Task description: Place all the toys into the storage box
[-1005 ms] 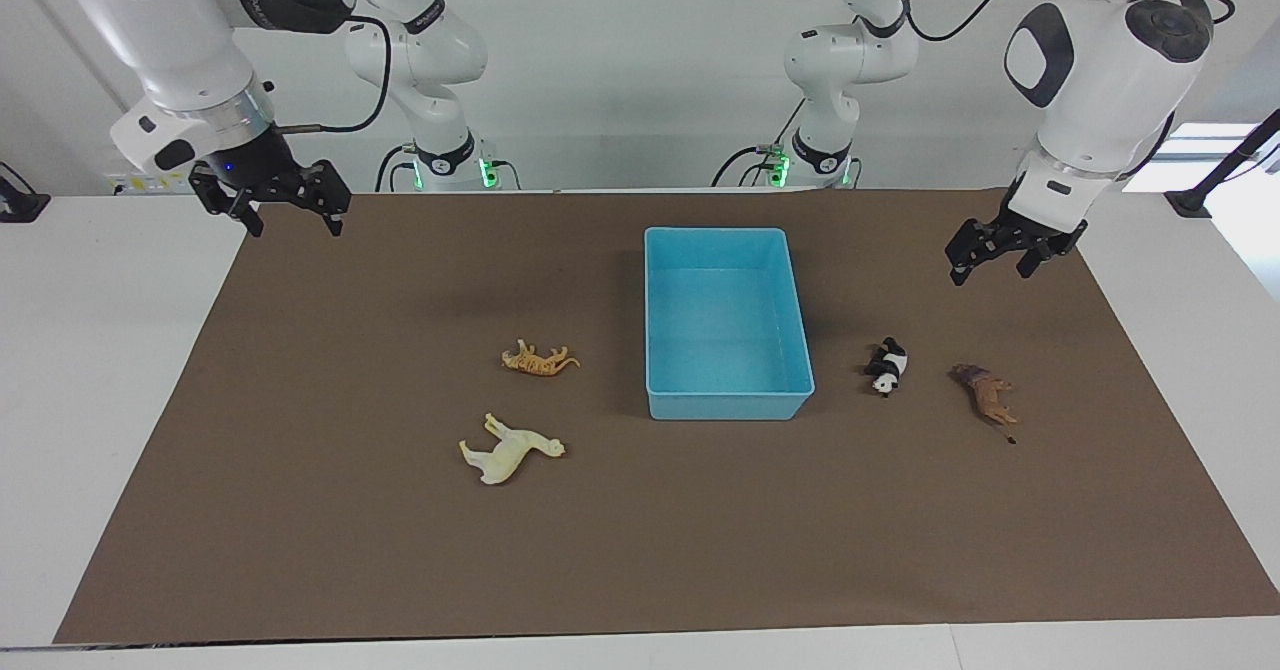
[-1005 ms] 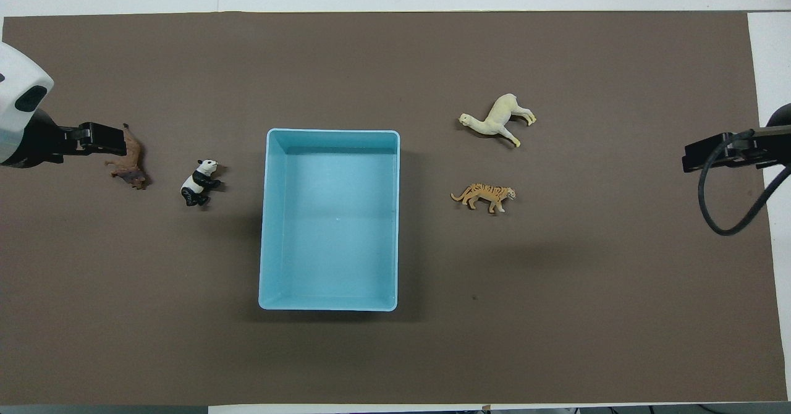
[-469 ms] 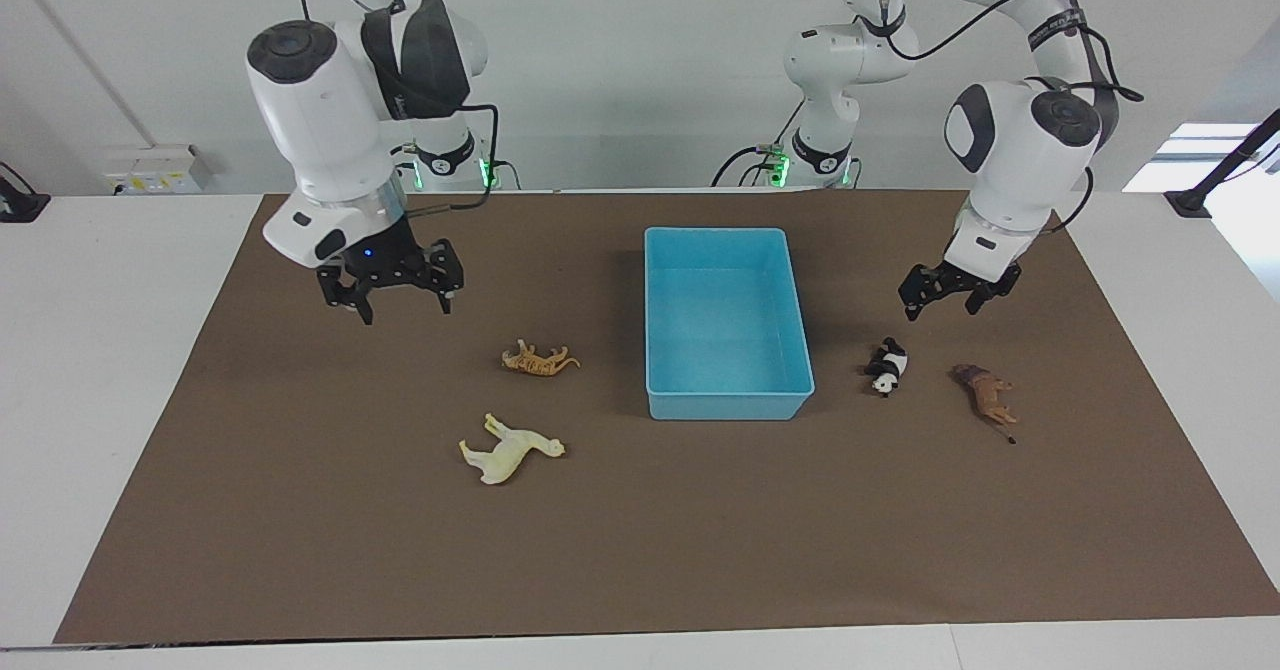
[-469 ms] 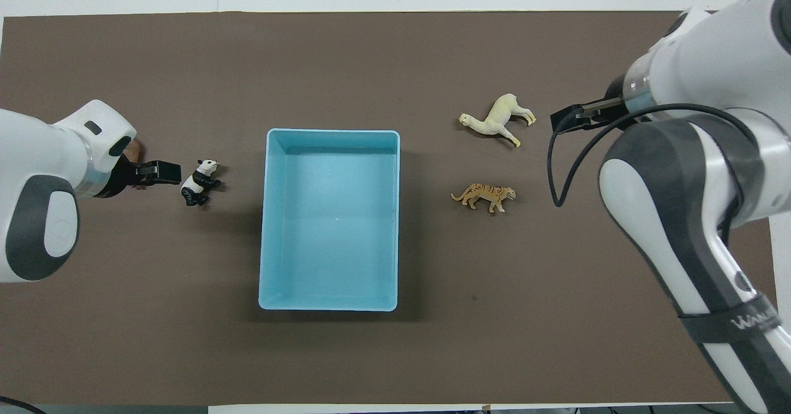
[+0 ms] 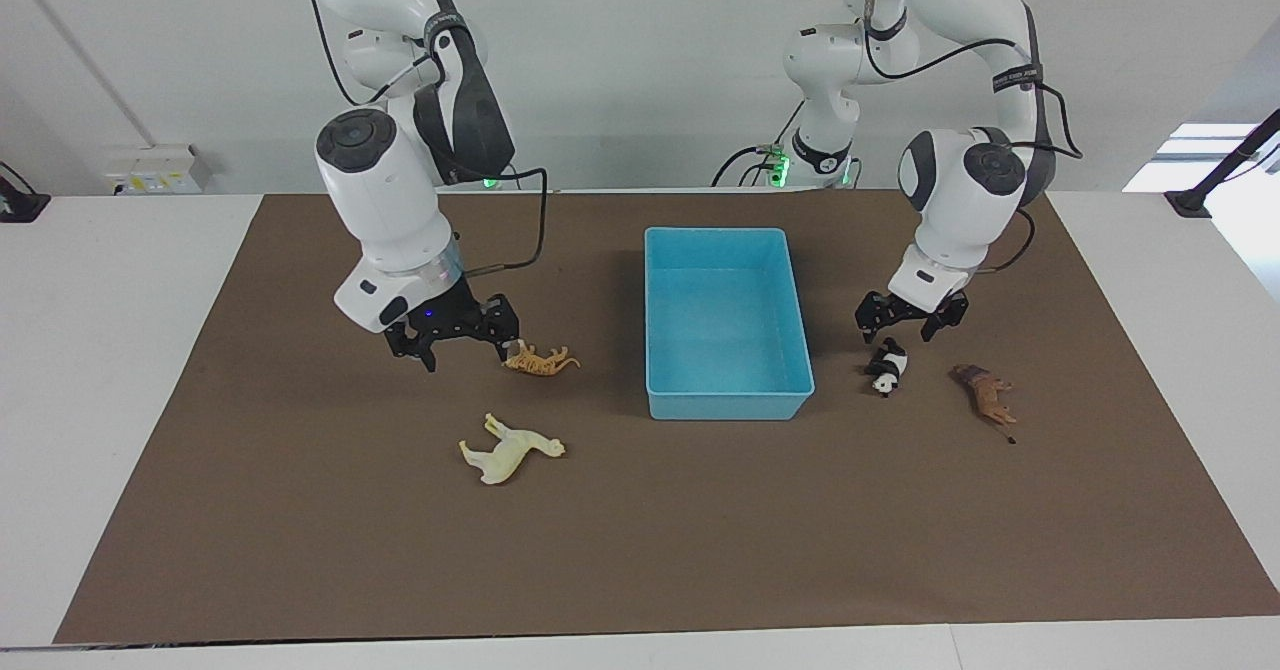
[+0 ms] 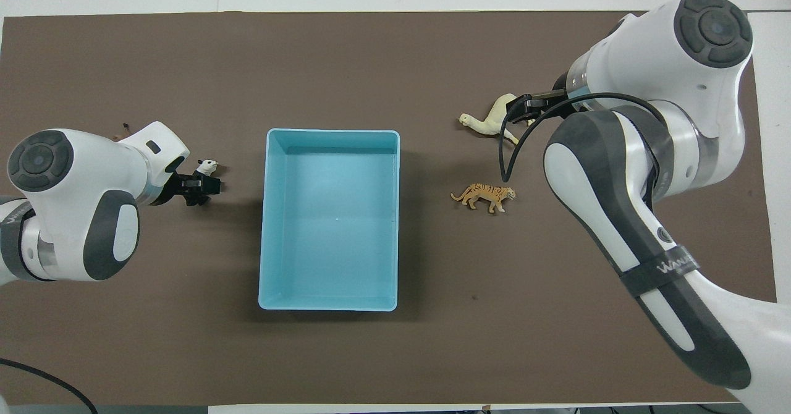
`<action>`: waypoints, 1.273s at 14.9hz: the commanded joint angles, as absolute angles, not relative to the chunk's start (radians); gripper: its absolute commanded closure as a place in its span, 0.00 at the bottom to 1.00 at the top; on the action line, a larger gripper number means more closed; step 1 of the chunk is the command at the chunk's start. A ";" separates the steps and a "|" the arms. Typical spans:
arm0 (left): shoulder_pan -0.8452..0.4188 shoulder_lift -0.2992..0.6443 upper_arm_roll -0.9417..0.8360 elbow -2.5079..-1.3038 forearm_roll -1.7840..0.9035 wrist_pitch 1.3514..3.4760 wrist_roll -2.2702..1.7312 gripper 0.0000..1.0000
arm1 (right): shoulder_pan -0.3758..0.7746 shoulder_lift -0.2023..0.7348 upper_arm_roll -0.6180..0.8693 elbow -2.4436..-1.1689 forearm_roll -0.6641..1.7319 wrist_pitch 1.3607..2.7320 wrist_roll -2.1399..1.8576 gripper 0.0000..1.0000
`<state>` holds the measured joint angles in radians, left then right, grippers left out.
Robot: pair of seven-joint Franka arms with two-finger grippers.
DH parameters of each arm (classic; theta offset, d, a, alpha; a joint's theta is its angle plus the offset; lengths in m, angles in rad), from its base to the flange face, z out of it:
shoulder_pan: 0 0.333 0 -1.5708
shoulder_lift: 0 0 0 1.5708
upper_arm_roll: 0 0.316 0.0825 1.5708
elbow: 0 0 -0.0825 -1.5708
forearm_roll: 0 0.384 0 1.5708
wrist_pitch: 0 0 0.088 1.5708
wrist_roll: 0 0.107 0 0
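Note:
The light-blue storage box (image 5: 727, 405) stands empty mid-mat, also in the overhead view (image 6: 334, 133). The orange tiger (image 5: 540, 360) and the cream horse (image 5: 510, 447) lie toward the right arm's end. The panda (image 5: 886, 367) and the brown lion (image 5: 985, 394) lie toward the left arm's end. My right gripper (image 5: 463, 353) is open and empty, well above the horse. My left gripper (image 5: 903, 328) is open and empty, just over the panda. In the overhead view the left arm hides most of the lion.
A brown mat (image 5: 700, 540) covers the table, with white tabletop (image 5: 100, 350) around it. The right arm's cable (image 6: 513, 148) hangs over the horse (image 6: 482, 122) and near the tiger (image 6: 485, 196).
Both arms swung in from the table's ends and came down. The right gripper went to the horse, the left gripper to the panda. The toys and the box stayed put.

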<state>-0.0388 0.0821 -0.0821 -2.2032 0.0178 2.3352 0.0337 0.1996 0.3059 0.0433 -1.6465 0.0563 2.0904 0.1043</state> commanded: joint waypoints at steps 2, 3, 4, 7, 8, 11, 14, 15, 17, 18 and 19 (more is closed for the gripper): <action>-0.012 0.093 -0.074 -2.223 0.020 2.384 0.187 0.02 | 0.228 0.339 0.041 -1.631 0.080 2.126 0.099 0.00; -0.014 0.109 -0.074 -2.223 0.020 2.413 0.189 0.02 | 0.251 0.339 0.041 -1.650 0.083 2.128 0.232 0.00; -0.020 0.127 -0.074 -2.221 0.020 2.442 0.187 0.02 | 0.274 0.330 0.041 -1.673 0.084 2.128 0.368 0.00; -0.029 0.179 -0.075 -2.220 0.020 2.479 0.183 0.02 | 0.299 0.330 0.041 -1.715 0.100 2.125 0.656 0.00; -0.035 0.190 -0.075 -2.220 0.020 2.480 0.184 0.02 | 0.304 0.331 0.041 -1.723 0.126 2.129 0.763 0.00; -0.041 0.198 -0.074 -2.217 0.020 2.476 0.184 0.06 | 0.298 0.327 0.041 -1.749 0.192 2.137 1.076 0.00; -0.035 0.198 -0.074 -2.197 0.020 2.435 0.175 0.77 | 0.247 0.313 0.038 -1.799 0.300 2.152 1.279 0.00; -0.034 0.201 -0.075 -2.181 0.020 2.406 0.173 0.90 | 0.241 0.302 0.038 -1.828 0.330 2.158 1.313 0.00; -0.028 0.198 -0.075 -2.151 0.015 2.350 0.161 1.00 | 0.252 0.267 0.038 -1.935 0.408 2.248 1.377 0.00; -0.028 0.193 -0.075 -2.140 0.015 2.327 0.157 1.00 | 0.247 0.246 0.038 -2.000 0.416 2.291 1.378 0.00; -0.026 0.189 -0.074 -2.132 0.015 2.312 0.155 1.00 | 0.242 0.233 0.040 -2.043 0.425 2.330 1.378 0.00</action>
